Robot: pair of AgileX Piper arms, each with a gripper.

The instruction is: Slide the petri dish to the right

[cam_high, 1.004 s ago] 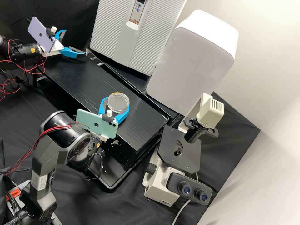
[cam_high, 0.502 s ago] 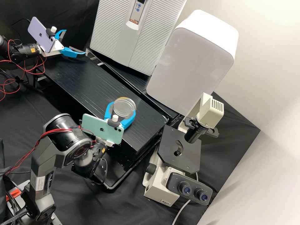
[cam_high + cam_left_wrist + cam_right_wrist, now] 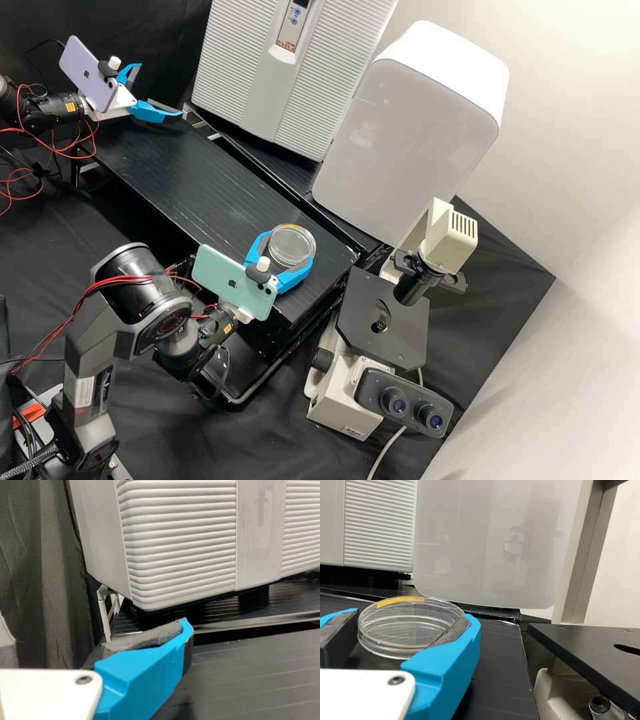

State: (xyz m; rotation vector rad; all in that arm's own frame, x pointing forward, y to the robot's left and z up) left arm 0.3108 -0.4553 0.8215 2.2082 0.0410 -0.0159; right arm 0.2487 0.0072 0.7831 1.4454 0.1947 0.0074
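Observation:
A clear round petri dish (image 3: 291,243) with a yellow strip on its rim lies near the right end of the black platform (image 3: 200,180). My right gripper (image 3: 291,249) comes in from the front, its blue fingers closed against both sides of the dish. In the right wrist view the petri dish (image 3: 410,622) sits between the two grey pads (image 3: 451,630) of the right gripper (image 3: 410,619). My left gripper (image 3: 159,90) hovers open and holds nothing at the platform's far left end, and one of its fingers (image 3: 150,675) faces the ribbed white machine.
A ribbed white machine (image 3: 287,67) and a smooth white box (image 3: 413,127) stand behind the platform. A microscope (image 3: 393,333) with a black stage (image 3: 590,640) sits just past the platform's right edge. Red cables (image 3: 27,153) trail at the left.
My right gripper has slid the petri dish to the right along the platform, close to its right end. The left arm has stayed still.

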